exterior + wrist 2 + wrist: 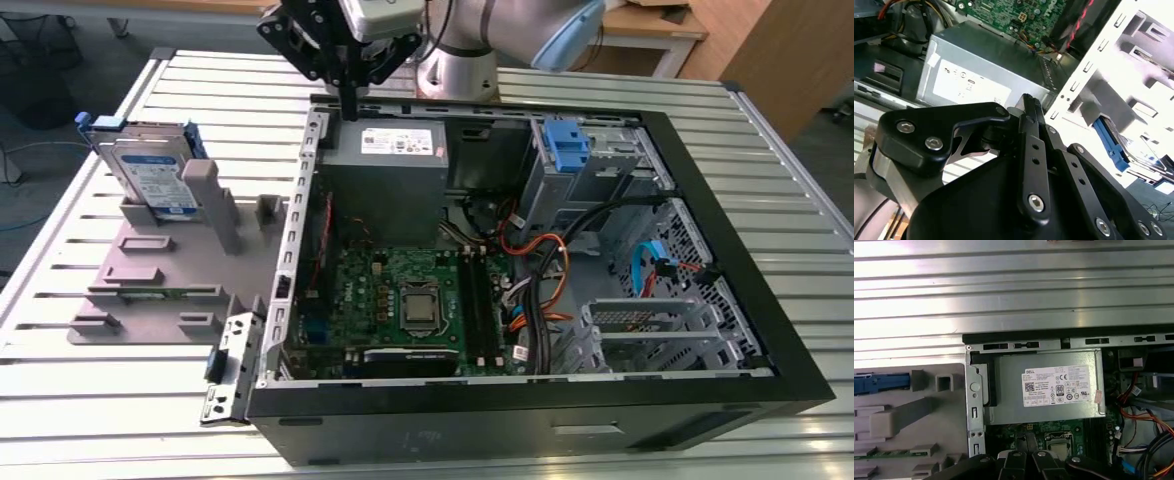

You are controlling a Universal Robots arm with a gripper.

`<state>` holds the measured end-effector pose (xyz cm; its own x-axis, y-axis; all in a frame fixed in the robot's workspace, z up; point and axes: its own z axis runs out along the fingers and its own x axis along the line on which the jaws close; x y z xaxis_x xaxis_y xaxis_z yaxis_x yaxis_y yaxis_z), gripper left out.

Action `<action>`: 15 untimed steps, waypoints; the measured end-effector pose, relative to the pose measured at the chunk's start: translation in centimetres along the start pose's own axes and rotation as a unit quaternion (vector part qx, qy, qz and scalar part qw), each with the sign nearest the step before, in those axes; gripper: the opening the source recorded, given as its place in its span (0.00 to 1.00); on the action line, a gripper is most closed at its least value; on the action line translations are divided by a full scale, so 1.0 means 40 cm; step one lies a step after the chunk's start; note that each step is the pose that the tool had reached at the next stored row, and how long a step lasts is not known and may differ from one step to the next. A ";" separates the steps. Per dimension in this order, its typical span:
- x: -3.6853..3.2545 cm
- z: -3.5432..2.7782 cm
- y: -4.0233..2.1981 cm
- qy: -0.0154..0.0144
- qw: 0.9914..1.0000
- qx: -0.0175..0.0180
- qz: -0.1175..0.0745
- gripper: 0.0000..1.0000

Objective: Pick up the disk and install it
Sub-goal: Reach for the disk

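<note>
A ribbed metal table carries an open computer case. In the exterior view, my gripper hangs over the case's far edge, just above the power supply. My fingers are pressed together and hold nothing. The disk stands upright in a grey holder at the exterior view's left, well apart from me. In the second wrist view, my fingers meet over the power supply. In the first wrist view, the disk's blue edge shows beside the case.

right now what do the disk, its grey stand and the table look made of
The disk: silver-grey metal casing with a faint sheen; its blue edge rails look plastic. The grey stand: matte and uniform, probably plastic. The table: bright ribbed slats, likely aluminium.
</note>
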<state>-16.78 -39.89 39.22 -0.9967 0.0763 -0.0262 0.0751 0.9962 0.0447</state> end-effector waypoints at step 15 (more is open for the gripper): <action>0.059 0.002 -0.005 0.000 1.000 0.000 0.000 0.11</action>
<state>-19.15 -39.89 39.09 -0.9968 0.0761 -0.0261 0.0749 0.9962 0.0447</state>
